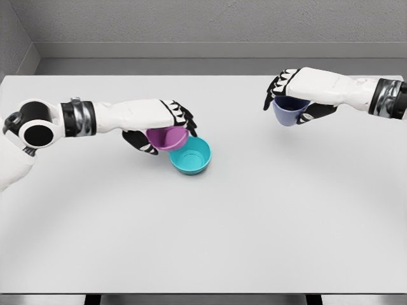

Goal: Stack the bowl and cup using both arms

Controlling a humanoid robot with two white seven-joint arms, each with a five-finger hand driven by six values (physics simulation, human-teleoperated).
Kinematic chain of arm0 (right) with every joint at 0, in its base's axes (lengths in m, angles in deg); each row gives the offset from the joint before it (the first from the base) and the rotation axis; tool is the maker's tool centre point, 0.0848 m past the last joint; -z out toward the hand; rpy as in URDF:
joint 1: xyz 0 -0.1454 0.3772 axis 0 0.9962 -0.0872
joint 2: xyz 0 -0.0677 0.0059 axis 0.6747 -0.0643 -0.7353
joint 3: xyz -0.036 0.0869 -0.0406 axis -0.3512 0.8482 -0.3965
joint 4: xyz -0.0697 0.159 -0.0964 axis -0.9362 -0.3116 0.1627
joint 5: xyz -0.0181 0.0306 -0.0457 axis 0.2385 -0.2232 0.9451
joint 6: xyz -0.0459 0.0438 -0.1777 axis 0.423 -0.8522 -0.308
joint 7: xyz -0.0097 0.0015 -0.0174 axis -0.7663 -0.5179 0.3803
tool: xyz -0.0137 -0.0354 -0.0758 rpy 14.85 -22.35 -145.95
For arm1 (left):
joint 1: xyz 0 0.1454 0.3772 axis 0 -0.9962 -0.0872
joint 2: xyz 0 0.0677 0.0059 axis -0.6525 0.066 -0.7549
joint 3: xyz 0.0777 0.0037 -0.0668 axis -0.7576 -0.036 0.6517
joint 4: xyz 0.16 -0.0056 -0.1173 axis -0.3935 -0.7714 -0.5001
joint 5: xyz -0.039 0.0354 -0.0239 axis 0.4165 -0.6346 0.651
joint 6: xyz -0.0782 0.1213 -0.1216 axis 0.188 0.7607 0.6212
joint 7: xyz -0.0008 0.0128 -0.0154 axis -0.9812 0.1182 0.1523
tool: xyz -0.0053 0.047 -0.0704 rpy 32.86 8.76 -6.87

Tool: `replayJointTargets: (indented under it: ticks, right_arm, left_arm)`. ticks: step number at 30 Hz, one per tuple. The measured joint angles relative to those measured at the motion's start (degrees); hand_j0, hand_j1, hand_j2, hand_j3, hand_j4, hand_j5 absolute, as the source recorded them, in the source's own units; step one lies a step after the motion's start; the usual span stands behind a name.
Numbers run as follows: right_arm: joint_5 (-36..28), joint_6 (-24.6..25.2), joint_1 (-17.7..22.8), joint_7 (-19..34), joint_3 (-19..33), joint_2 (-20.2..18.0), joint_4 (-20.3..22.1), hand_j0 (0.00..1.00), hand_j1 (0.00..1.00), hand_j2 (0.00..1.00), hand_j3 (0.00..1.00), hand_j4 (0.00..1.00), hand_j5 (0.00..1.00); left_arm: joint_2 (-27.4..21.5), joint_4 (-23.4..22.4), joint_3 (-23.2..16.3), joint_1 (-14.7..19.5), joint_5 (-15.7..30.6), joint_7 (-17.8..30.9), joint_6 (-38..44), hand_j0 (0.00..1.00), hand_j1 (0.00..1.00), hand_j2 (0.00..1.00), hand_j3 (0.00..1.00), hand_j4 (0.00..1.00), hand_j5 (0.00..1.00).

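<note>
Gripping a purple bowl from above, the left hand holds it at the left rim of a teal bowl; the two overlap, whether touching cannot be told. Teal bowl sits upright on the white table, left of centre. Left arm enters from the left edge, forearm level over the tabletop. Right hand, far right, fingers wrapped over a blue-violet cup, which hangs clear above the surface. Cup well apart from both bowls. Grey wall runs behind the far edge.
</note>
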Motion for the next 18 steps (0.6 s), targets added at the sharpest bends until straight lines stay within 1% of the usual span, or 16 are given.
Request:
replayJointTargets:
  ticks: [18]
  right_arm:
    - [0.17, -0.04, -0.18, 0.0, 0.08, 0.93, 2.04, 0.59, 0.59, 0.59, 0.59, 0.59, 0.59]
  left_arm:
    - [4.41, -0.69, -1.68, -0.26, -3.28, -0.01, 0.07, 0.77, 0.77, 0.77, 0.77, 0.77, 0.77]
